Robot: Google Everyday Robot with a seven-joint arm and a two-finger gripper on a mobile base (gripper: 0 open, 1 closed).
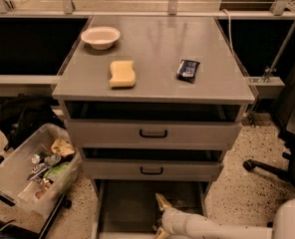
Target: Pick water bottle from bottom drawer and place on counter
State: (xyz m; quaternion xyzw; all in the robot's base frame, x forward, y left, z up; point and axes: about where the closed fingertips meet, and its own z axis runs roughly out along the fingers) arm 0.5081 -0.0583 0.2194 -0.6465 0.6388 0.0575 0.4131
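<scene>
Single camera view, so you're getting it all from here, looking down on the cabinet from the front. The gripper [161,217] is sitting low in the bottom drawer [127,208], which is standing pulled out under the other two. The white arm [212,227] is coming in from the lower right corner. You're seeing two tan fingers [161,201] spread well apart and pointing left, one toward the back of the drawer and one at the bottom edge of the picture, so the hand is reading as wide open and gripping nothing. The water bottle [180,203] is showing only as a faint pale glint lying on the drawer floor just right of the upper finger. I can't tell if it's touching the finger. The counter [152,39] is carrying a white bowl [100,37] at the back left, a yellow sponge [122,73] in front of it toward the middle, and a dark snack packet [188,69] to the right, all well apart. The top drawer [153,133] and the middle drawer [152,170] are each standing slightly out, black handles facing you. A clear bin [18,178] of mixed clutter is sitting on the floor at left, beside a black bag [23,118]. A dark chair [287,133] is standing at right.
</scene>
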